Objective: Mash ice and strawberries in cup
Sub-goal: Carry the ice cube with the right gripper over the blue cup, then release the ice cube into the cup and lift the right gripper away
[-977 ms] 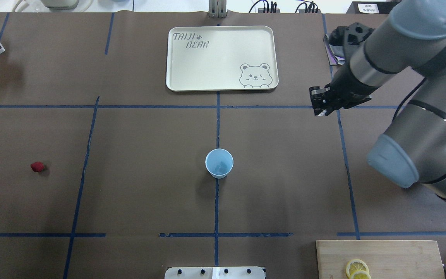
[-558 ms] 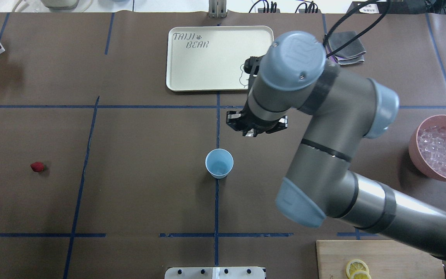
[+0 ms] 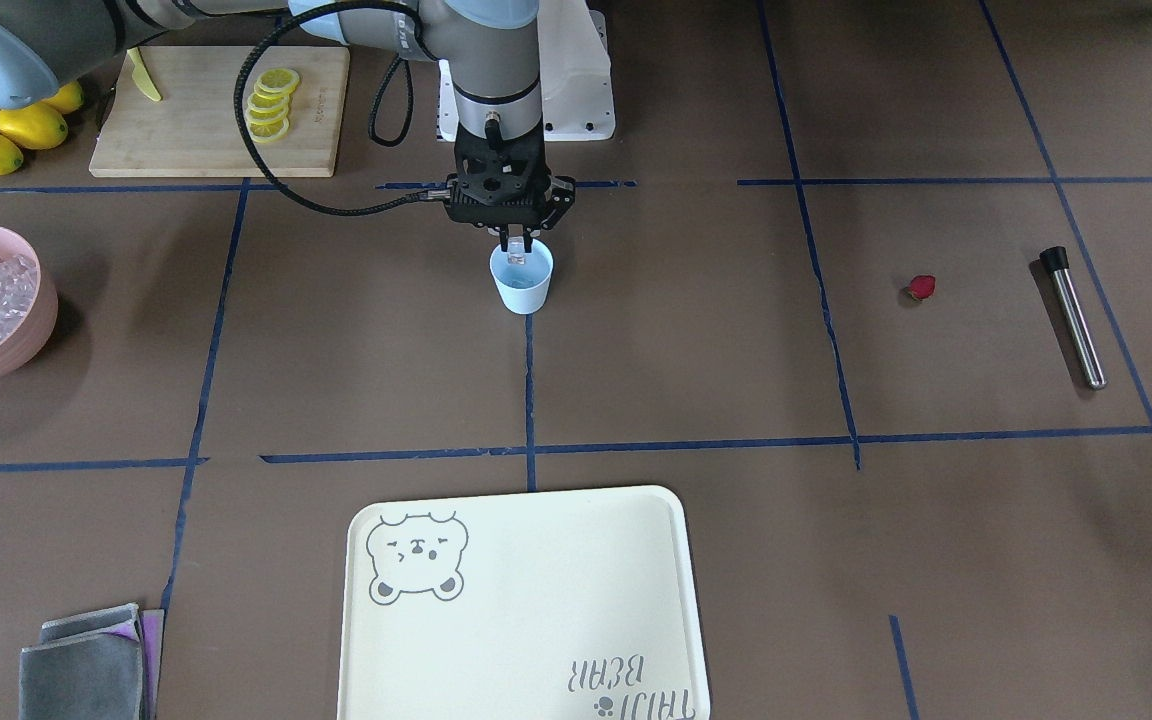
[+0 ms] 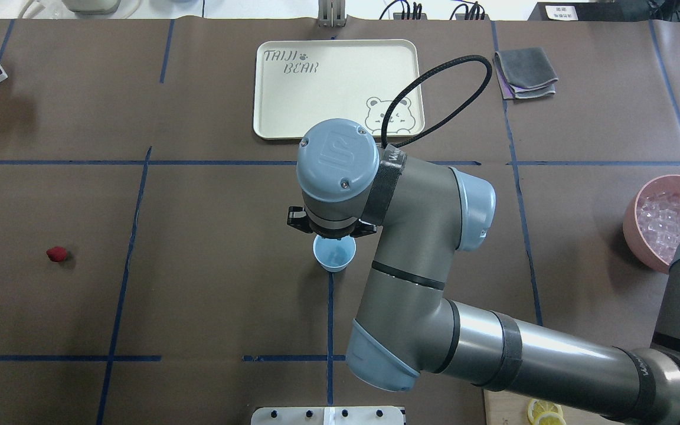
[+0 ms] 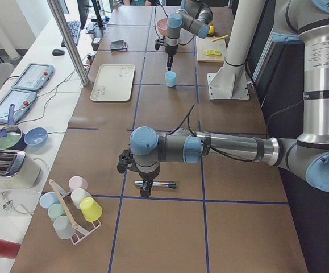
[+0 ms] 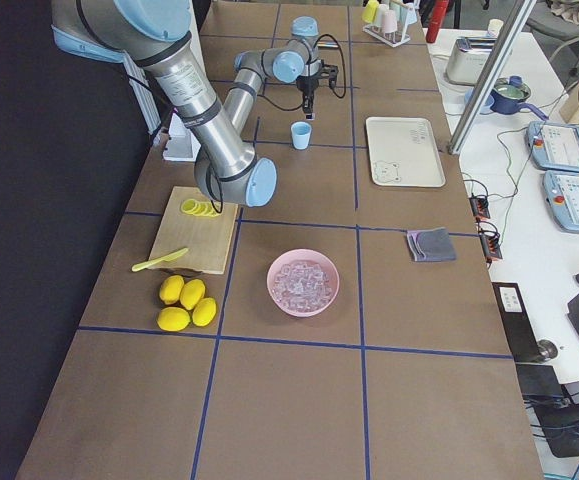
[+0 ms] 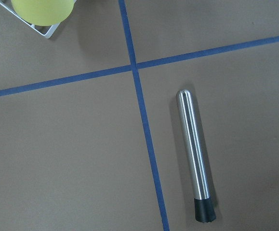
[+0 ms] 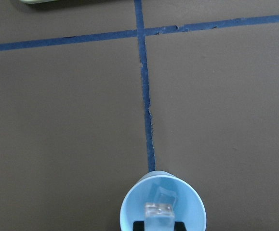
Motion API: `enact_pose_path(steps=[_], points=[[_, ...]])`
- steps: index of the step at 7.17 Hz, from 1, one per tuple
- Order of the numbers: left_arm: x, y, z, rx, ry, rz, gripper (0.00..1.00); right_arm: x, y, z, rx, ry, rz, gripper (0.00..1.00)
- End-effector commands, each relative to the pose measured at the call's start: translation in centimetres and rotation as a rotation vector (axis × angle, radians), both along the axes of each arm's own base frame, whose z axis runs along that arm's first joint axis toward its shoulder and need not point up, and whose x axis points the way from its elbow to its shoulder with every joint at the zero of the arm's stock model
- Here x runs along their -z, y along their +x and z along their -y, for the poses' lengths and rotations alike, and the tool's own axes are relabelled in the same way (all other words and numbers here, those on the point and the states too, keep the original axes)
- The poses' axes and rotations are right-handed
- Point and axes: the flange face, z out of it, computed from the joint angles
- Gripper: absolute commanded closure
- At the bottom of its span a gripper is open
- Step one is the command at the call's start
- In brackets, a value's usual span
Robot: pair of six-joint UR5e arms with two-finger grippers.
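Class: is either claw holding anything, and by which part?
The right claw pinches one ice cube by two opposite sides, over the mouth of the cup. The left claw holds nothing.

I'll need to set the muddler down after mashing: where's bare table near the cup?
Bare table lies between the cup and the tray, and between cup and strawberry. Crowded: the right tool, gripping ice, hangs over the cup; bowl, board and lemons fill the robot's right end.

Table (image 4: 210, 236): brown cover, blue tape grid, beneath right claw (image 3: 517, 246)
Side bench (image 5: 50, 122): white, beyond table, past claw
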Motion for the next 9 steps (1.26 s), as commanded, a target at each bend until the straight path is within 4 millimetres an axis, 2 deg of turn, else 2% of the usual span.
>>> enact_pose_path(steps=[1,2,3,5,6,7,9], points=[[0.0,0.0,-0.1,0.000,0.000,-0.001,0.00,-0.6,-0.6,-0.4,0.004,-0.001,-0.007,0.96],[0.0,0.0,-0.1,0.000,0.000,-0.001,0.00,-0.7,-0.9,-0.6,0.009,-0.002,-0.008,0.51],[-0.1,0.0,-0.1,0.000,-0.002,-0.001,0.00,-0.5,-1.1,-1.2,0.017,-0.001,-0.003,0.01],[-0.1,0.0,-0.1,0.000,-0.002,-0.001,0.00,-0.4,-1.0,-1.2,0.017,0.000,-0.001,0.01],[-0.1,0.0,-0.1,0.000,-0.002,-0.001,0.00,0.0,-0.2,-0.8,0.008,0.006,0.011,0.01],[0.0,0.0,0.0,0.000,0.000,-0.001,0.00,-0.6,2.7,1.2,-0.023,0.003,0.020,0.01],[-0.1,0.0,-0.1,-0.001,-0.001,-0.001,0.00,-5.8,12.1,5.3,-0.008,0.004,0.022,0.00]])
